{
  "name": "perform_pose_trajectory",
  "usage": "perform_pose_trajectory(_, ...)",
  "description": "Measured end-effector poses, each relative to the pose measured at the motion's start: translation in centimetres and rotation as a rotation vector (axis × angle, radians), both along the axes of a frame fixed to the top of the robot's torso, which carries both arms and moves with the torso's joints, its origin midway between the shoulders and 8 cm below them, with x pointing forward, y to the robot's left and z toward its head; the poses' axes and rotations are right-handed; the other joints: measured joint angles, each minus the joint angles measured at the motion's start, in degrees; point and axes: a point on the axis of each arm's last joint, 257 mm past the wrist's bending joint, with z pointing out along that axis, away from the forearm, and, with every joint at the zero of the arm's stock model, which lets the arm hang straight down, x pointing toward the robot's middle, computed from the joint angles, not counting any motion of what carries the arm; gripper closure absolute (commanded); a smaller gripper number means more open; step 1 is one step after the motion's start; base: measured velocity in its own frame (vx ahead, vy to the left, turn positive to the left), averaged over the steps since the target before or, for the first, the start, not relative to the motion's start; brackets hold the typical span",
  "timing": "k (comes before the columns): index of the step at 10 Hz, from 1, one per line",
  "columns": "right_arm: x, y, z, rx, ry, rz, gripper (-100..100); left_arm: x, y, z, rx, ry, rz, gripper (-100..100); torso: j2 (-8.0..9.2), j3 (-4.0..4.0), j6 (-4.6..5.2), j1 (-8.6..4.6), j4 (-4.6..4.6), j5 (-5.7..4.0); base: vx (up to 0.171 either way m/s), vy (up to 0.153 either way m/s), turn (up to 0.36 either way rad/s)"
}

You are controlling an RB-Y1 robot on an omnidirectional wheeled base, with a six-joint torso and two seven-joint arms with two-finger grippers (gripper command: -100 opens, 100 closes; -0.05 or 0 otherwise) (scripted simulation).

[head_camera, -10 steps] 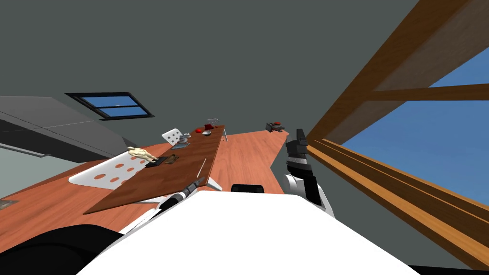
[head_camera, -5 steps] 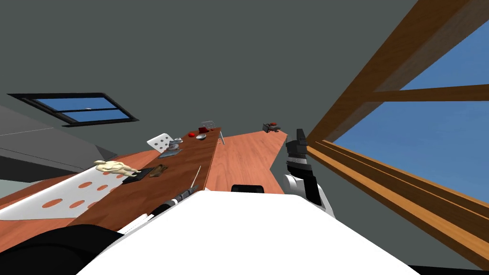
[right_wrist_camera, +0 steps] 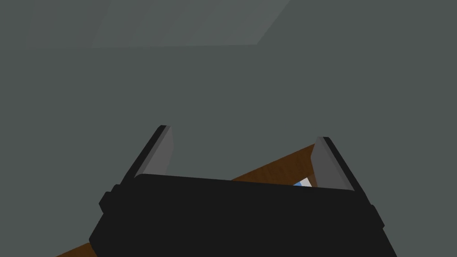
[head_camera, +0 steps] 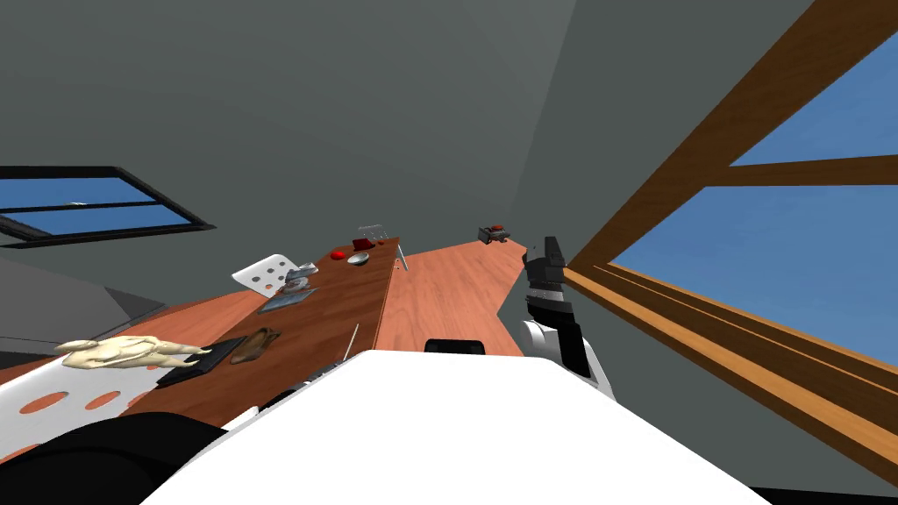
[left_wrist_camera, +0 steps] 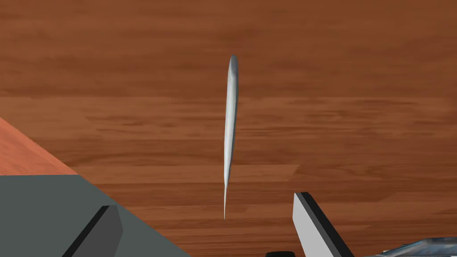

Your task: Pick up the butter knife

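While the left tool (left_wrist_camera: 205, 201) and right tool (right_wrist_camera: 243, 133) stand spread, one butter knife (left_wrist_camera: 230, 125) lies on the table (left_wrist_camera: 357, 89).

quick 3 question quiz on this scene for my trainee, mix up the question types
1. True or false: the left gripper has its fingers shut on the butter knife.
2. What does the butter knife lie on? A: a white plate. B: the brown wooden table. C: a blue cloth.
3. Fill the gap: the right gripper, raised beside the window frame, has its fingers ____.

Key
1. False. The fingers stand open, apart from the knife, which lies flat and untouched.
2. B
3. open
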Motion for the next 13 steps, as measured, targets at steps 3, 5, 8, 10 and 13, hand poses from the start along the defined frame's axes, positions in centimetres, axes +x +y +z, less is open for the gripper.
perform_pose_trajectory(3,0.0,0.0,0.0,0.0,0.0,0.0,0,-1.1,0.6,-0.4,0.022,0.031,-0.008,-100,0.51,0.29,-0.02,-0.35,0.11,-0.08,0.029,0.022,-0.034)
perform_pose_trajectory(5,0.0,0.0,0.0,0.0,0.0,0.0,0,-0.8,0.5,-1.2,0.022,0.027,0.004,-100,0.7,0.4,-0.01,-0.3,0.15,-0.06,-0.013,0.033,-0.066)
perform_pose_trajectory(8,0.0,0.0,0.0,0.0,0.0,0.0,0,-0.7,0.2,-2.1,0.022,0.025,0.014,100,0.72,0.42,-0.03,-0.36,0.16,-0.08,-0.007,0.013,-0.021)
perform_pose_trajectory(10,0.0,0.0,0.0,0.0,0.0,0.0,0,-0.7,0.3,-2.0,0.025,0.026,0.011,100,0.68,0.4,-0.06,-0.43,0.17,-0.05,0.0,0.0,0.0)
perform_pose_trajectory(13,0.0,0.0,0.0,0.0,0.0,0.0,0,-0.7,0.4,-2.0,0.026,0.027,0.014,0,0.7,0.41,-0.03,-0.36,0.17,-0.01,0.0,0.0,0.0)
